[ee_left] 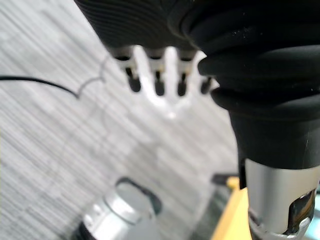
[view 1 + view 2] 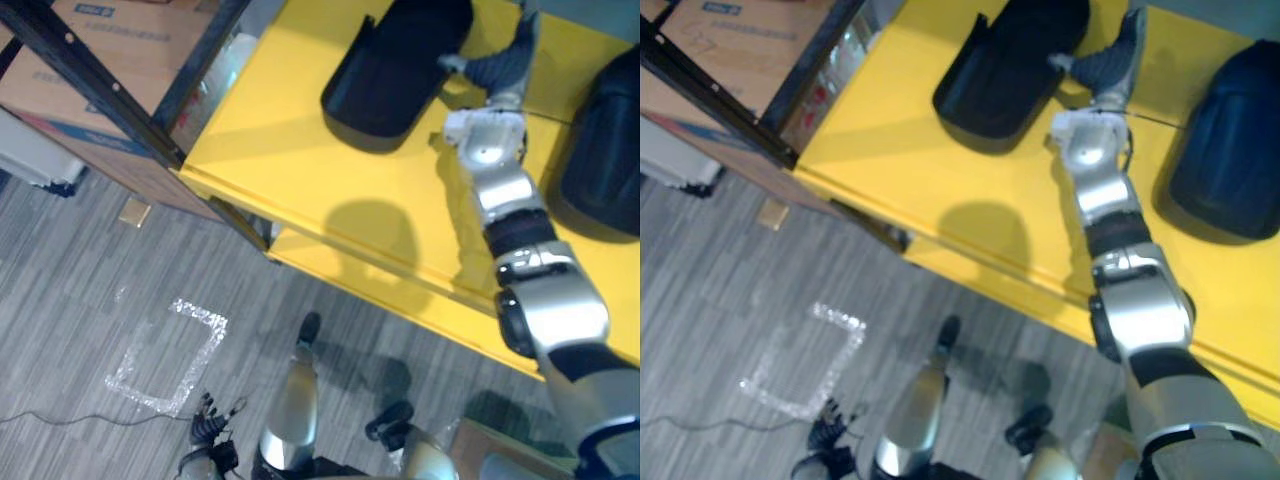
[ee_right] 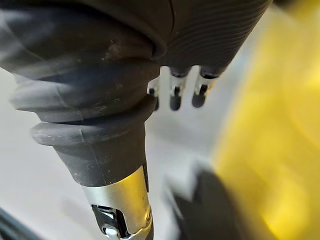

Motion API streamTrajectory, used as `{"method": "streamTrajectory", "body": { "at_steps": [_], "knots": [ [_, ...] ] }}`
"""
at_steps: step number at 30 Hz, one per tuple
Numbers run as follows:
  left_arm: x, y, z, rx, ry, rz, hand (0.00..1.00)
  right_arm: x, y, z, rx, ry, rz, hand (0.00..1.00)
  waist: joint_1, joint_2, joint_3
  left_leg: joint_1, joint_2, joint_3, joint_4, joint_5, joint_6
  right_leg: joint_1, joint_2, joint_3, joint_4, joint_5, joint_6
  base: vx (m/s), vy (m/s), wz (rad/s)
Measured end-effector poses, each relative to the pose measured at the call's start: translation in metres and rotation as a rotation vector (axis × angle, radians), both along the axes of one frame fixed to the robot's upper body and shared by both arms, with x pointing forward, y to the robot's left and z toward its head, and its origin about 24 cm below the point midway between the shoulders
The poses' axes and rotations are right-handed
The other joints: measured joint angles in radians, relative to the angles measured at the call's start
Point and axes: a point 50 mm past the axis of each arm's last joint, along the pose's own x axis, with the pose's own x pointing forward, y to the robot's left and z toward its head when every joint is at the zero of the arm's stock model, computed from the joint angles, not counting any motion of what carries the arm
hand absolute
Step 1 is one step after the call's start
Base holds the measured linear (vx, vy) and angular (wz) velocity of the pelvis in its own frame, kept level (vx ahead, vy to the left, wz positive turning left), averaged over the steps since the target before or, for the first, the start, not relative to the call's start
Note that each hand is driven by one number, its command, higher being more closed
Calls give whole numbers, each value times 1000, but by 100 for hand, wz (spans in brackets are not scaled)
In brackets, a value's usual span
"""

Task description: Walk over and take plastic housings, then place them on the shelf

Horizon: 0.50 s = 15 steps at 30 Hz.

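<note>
Plastic housing [image 2: 390,70], black, curved, on yellow shelf [image 2: 300,150], right robot hand [image 2: 500,65] perhaps touching

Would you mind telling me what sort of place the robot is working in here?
Probably a storeroom or small warehouse: a yellow shelf on a dark metal frame holds black plastic housings, with a cardboard box beside it.
</note>
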Motion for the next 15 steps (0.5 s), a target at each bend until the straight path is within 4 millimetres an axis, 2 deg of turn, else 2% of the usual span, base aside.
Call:
{"method": "streamTrajectory", "body": {
  "at_steps": [1,4,5,10,12,13,14,15],
  "knots": [
    [0,1,0,4,-4,6,0,-9,5,11,-33,-81,-22,0,-10,-1,0,20,4,9,-5,0,0,17,7,6,-16,9,0,-16,-32,-20],
    [-2,8,1,20,-5,25,0,-22,16,25,-98,-189,-41,0,-26,-8,-3,62,9,29,-21,0,0,43,18,20,-42,16,-1,-53,-21,-22],
    [-4,10,2,27,-7,29,0,-26,24,31,-133,-226,-31,0,-42,-17,-8,68,13,33,-25,-1,0,47,23,22,-49,14,-3,-72,-23,-21],
    [-8,20,3,55,-11,25,0,-40,53,39,-299,-265,138,0,-61,-63,-34,105,28,76,-62,0,-1,50,40,57,-80,31,0,-18,-33,-23],
    [-12,24,2,83,12,-6,0,-45,79,29,-474,-227,284,0,-76,-86,-47,135,26,86,-84,5,-8,73,44,60,-103,40,4,65,-28,-14],
    [-14,26,1,91,19,-10,0,-47,98,14,-573,-169,386,0,-81,-103,-60,148,24,94,-86,3,-8,90,44,61,-118,43,8,87,-22,-7],
    [-15,26,1,100,23,-19,0,-47,107,6,-614,-123,456,0,-81,-112,-69,154,24,98,-86,-1,-9,97,46,62,-127,44,9,93,-27,-10],
    [-17,26,1,110,29,-30,0,-47,122,-12,-694,-24,564,0,-83,-126,-86,164,26,104,-86,-7,-13,109,52,64,-141,52,9,116,-43,-7]
  ]
}}
